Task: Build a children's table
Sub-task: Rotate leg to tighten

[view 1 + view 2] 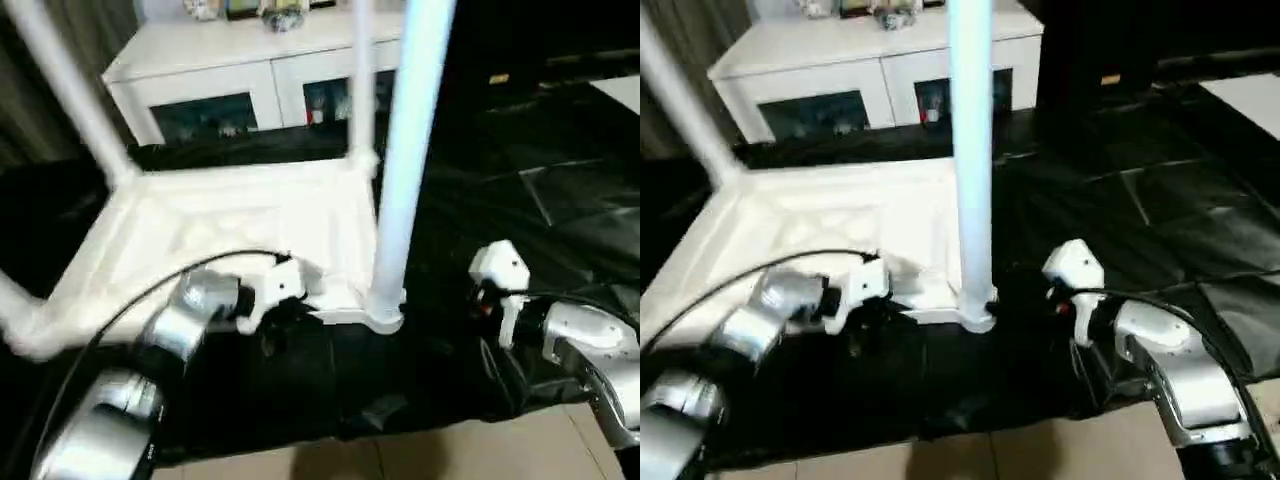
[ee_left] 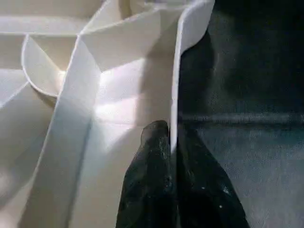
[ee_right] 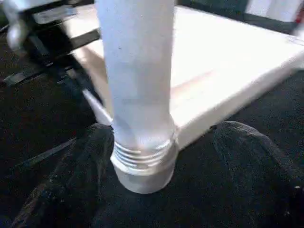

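Pinching tabletop rim: left end effector.

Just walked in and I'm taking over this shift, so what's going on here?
The robot is assembling a white plastic children's table. The ribbed rectangular tabletop lies upside down on a black sheet. Long white tube legs already stand in its corner sockets, including the nearest leg, whose threaded base is not yet fully screwed into its socket. The left tool is pinched shut on the tabletop's near rim. The right tool is open, its fingers either side of that leg's base without gripping it.
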